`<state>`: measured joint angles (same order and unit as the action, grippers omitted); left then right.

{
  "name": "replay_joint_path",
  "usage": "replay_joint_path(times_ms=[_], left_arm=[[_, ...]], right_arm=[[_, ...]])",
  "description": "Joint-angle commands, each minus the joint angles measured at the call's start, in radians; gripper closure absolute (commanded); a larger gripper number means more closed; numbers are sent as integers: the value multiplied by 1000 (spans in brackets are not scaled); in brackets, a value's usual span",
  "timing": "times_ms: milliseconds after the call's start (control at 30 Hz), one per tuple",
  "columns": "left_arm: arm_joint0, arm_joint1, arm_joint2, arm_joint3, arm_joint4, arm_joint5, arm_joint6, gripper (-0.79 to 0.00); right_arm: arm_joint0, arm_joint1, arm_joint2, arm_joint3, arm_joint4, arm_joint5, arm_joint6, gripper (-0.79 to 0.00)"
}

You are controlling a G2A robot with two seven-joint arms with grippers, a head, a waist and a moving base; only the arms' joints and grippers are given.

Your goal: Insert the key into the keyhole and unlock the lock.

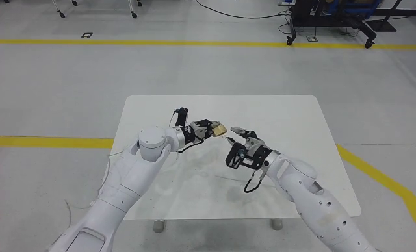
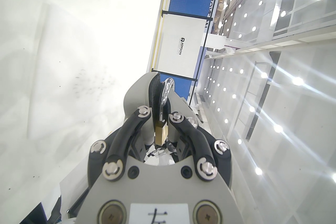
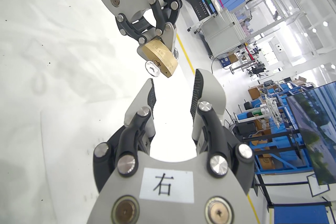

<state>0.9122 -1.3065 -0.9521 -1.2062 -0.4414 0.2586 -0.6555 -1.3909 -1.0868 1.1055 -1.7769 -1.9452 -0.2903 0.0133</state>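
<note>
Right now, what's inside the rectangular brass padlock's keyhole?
A silver metal key sits in the rectangular brass padlock; only its flat head shows, the blade hidden inside.

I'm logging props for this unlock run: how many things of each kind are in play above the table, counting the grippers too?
padlock: 1
key: 1
grippers: 2, the left gripper and the right gripper
Total: 4

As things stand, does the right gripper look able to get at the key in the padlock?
Probably yes: the right gripper is open, facing the key, with nothing between; the left gripper holds the padlock.
</note>
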Motion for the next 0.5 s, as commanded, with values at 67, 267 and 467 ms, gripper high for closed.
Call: replay_joint_path(times_ms=[67,267,467], left_arm=[[4,-1,-4,-4,0,1,3,0],[8,-2,-8,-8,1,1,2,0],[11,-3,-9,-11,4,4,-1,0]], right_arm=[[5,-7,-24,-1,-4,14,27,-206],[34,-20,-52,29,10,17,50,-191],[44,-27,-57,38,17,30,56,0]])
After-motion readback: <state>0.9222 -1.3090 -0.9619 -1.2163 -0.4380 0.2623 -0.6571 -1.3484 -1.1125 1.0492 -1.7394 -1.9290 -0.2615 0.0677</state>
